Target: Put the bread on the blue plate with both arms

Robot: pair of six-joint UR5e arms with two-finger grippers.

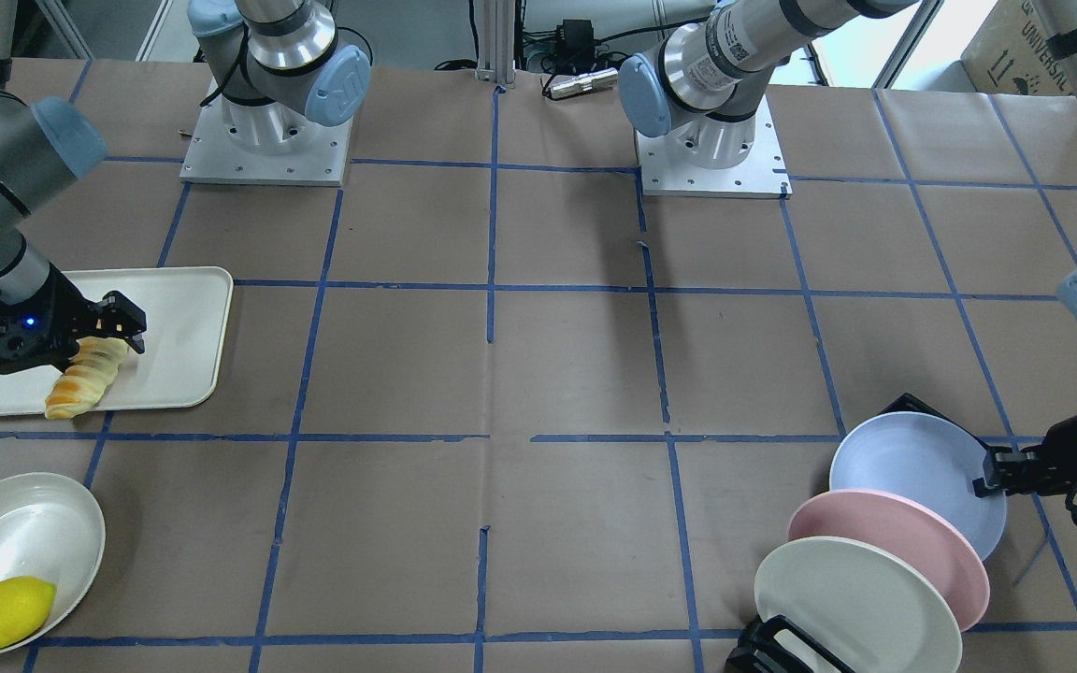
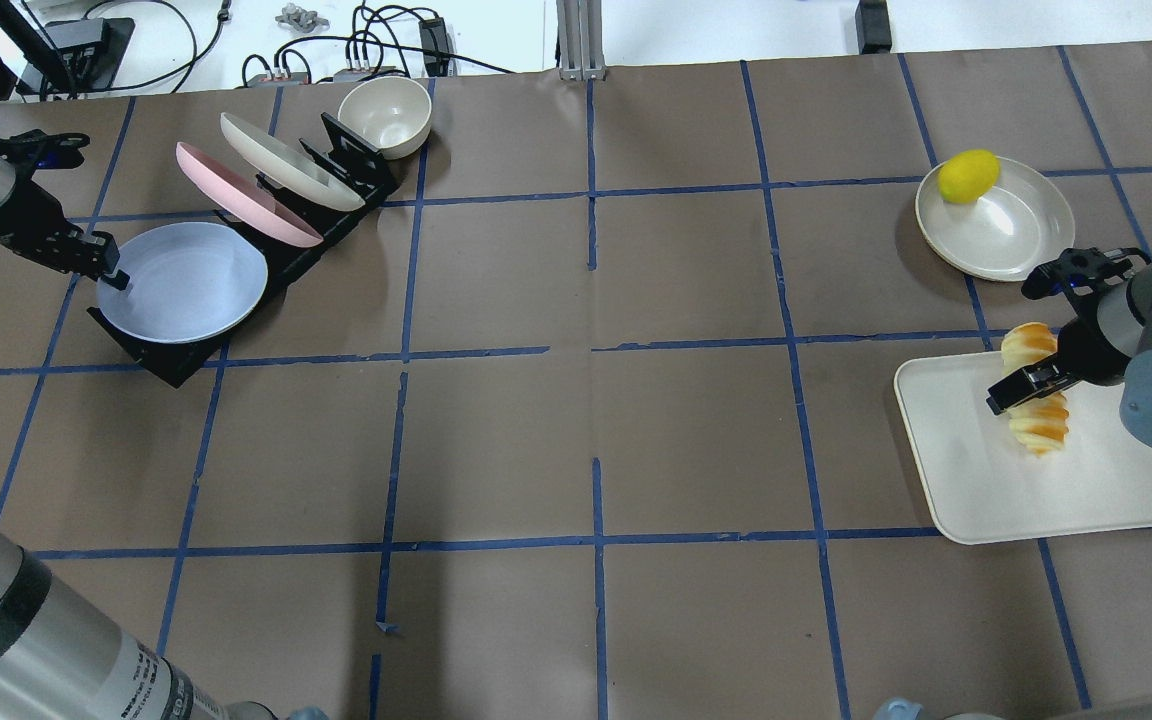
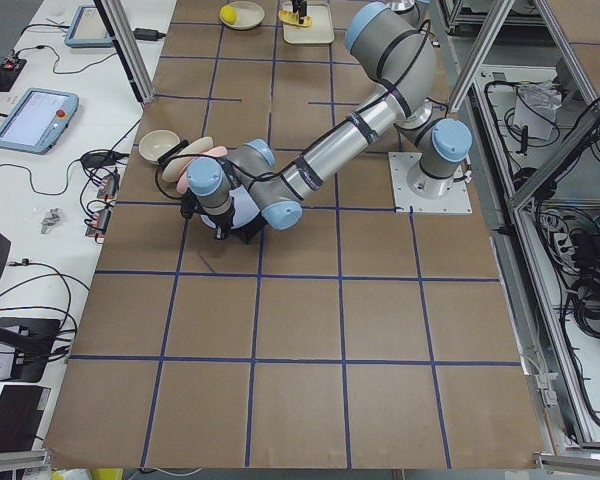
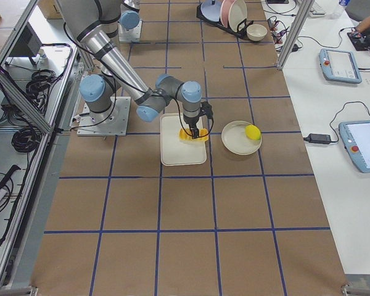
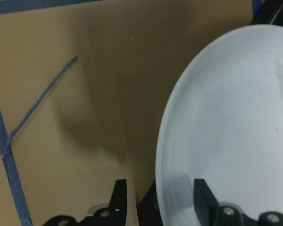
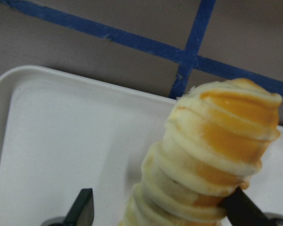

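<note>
Find the bread lying on the cream tray at the robot's right side of the table, slanted, 1 end poking past the tray's rim. Note the right gripper low over the bread near its middle, jaws apart and straddling it, not clamped: a clear gap of bare tray beside 1 finger in the wrist view, the other finger against the crust or just beside it, impossible to say which. Just beyond the tray, away from the robot, see a shallow cream dish with a lemon at its edge. Well apart, on the robot's left side, find the blue plate tilted in the end slot of a black rack, nearest the robot, with a pink plate and a cream-white plate leaning in the slots behind it. Note the left gripper at the blue plate's outer rim, jaws apart with 1 finger on each side of the rim, not pressed shut on it; a strip of rack and brown paper visible between the outside finger and the plate's edge. Past the rack's far end, spot a small cream bowl upright on the table.
</note>
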